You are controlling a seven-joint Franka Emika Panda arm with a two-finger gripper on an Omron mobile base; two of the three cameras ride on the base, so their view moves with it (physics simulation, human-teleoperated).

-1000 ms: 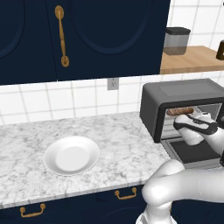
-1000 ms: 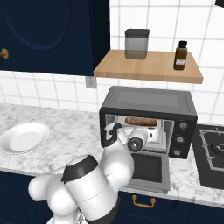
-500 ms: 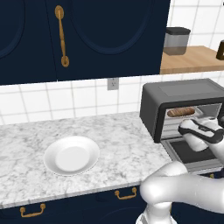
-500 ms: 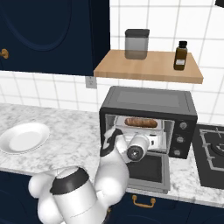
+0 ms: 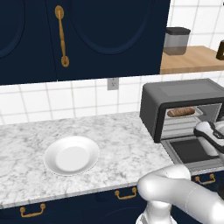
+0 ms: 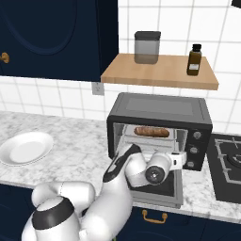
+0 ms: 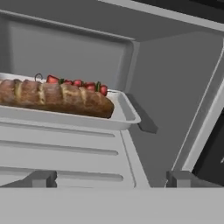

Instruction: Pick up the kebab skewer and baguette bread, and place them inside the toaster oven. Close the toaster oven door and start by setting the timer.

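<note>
Our gripper (image 7: 111,178) stands spread wide with nothing between its blunt grey fingertips (image 7: 40,178), just in front of the toaster oven (image 6: 159,126). Inside that dark boxy shell, the crusty golden baguette bread (image 7: 52,98) lies on a pale shallow tray (image 7: 124,116), with the kebab skewer (image 7: 78,83) just behind it; we see only the red chunk tops. The glossy toaster oven door (image 5: 190,150) lies folded down flat. A smooth white plate (image 5: 71,155) rests on the speckled marble counter (image 5: 116,135).

Baguette bread (image 7: 52,99) cut off left, kebab skewer (image 7: 78,82) mostly hidden behind
</note>
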